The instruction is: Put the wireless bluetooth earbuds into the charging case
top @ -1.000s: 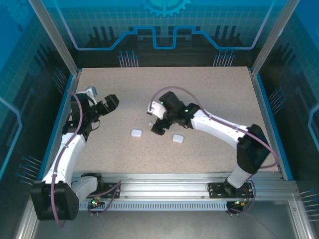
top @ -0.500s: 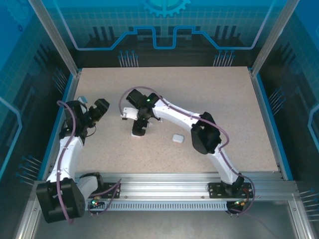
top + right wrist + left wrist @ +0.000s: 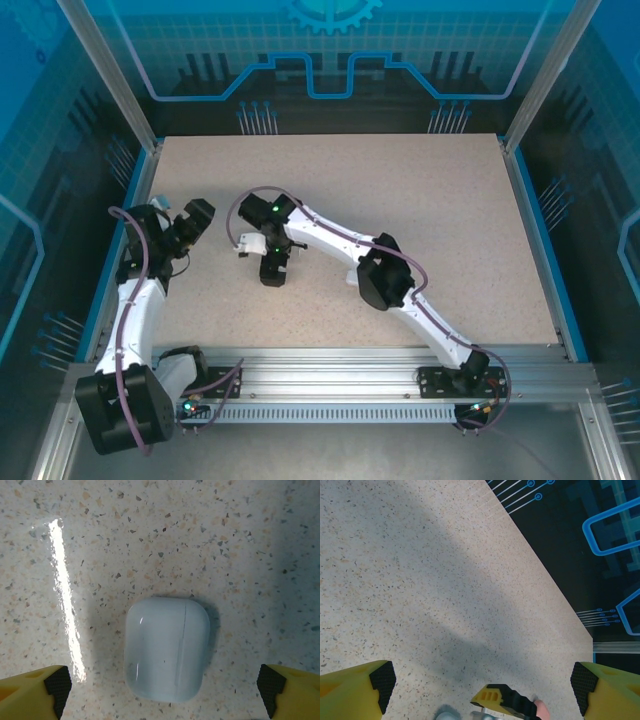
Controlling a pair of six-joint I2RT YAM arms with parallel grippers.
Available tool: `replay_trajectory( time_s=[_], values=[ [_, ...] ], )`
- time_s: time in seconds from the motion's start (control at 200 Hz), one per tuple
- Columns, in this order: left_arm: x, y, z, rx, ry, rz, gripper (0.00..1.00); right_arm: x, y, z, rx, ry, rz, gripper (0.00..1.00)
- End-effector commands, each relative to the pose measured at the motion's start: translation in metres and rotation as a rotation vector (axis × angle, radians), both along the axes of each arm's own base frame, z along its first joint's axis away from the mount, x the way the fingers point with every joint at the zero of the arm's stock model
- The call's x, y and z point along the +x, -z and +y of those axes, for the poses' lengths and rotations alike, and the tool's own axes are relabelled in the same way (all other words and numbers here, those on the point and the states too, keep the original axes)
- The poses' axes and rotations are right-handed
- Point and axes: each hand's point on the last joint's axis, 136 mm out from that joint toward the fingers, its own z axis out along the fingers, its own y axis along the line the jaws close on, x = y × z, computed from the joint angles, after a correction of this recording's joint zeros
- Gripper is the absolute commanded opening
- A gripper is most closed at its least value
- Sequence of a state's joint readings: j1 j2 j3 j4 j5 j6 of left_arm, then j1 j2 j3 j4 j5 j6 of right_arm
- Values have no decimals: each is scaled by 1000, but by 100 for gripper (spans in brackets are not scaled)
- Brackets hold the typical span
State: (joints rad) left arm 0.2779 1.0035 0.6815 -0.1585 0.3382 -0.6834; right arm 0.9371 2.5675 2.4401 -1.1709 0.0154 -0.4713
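A closed white charging case [image 3: 166, 649] lies flat on the speckled table, lid seam toward the right. My right gripper [image 3: 164, 690] hangs straight above it, open, one yellow fingertip [image 3: 55, 685] to each side and neither touching it. From above, that gripper [image 3: 272, 268] covers the case. My left gripper [image 3: 199, 213] is open at the table's left side. Between its fingers [image 3: 382, 680], at the bottom edge, shows a yellow-and-black part [image 3: 507, 702] with a small salmon-pink bit [image 3: 540, 710] beside it; I cannot tell whether that is one of the earbuds.
The right arm's elbow [image 3: 380, 283] lies low across the middle of the table [image 3: 450, 200]. A blue rail [image 3: 135, 205] runs along the table's left edge close to the left arm. A pale blurred shape [image 3: 445, 713] sits at the bottom of the left wrist view.
The right arm has swung left, from between the two white cases to directly over the left one, and now covers it. The left arm has drawn back toward the left edge.
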Motion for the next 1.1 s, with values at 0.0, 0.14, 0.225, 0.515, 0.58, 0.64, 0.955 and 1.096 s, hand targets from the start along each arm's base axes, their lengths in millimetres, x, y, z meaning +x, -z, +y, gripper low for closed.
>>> replay_trajectory(
  time_s=[0.0, 0.14, 0.225, 0.515, 0.58, 0.64, 0.955, 1.096],
  values=[
    [-2, -2, -2, -32, 4, -15, 93, -6, 11, 2, -28, 3, 22, 99],
    [-2, -3, -2, -32, 6, -16, 93, -1, 20, 4, -34, 17, 13, 100],
    [-3, -3, -3, -32, 6, -16, 93, 0, 26, 4, -29, 30, 28, 99],
    [-2, -8, -4, -32, 17, -30, 93, -3, 47, -3, -49, 55, 101, 89],
    [-3, -9, -4, -30, 18, -32, 93, -5, 52, -6, -66, 53, 111, 87],
    [-3, -9, -5, -30, 19, -32, 93, -6, 57, -10, -83, 54, 116, 84],
    [-3, -9, -4, -26, 16, -34, 93, -8, 57, -19, -138, 49, 88, 59],
    [-3, -9, -4, -25, 17, -36, 93, 0, 36, -16, -89, 50, 31, 53]
  ],
)
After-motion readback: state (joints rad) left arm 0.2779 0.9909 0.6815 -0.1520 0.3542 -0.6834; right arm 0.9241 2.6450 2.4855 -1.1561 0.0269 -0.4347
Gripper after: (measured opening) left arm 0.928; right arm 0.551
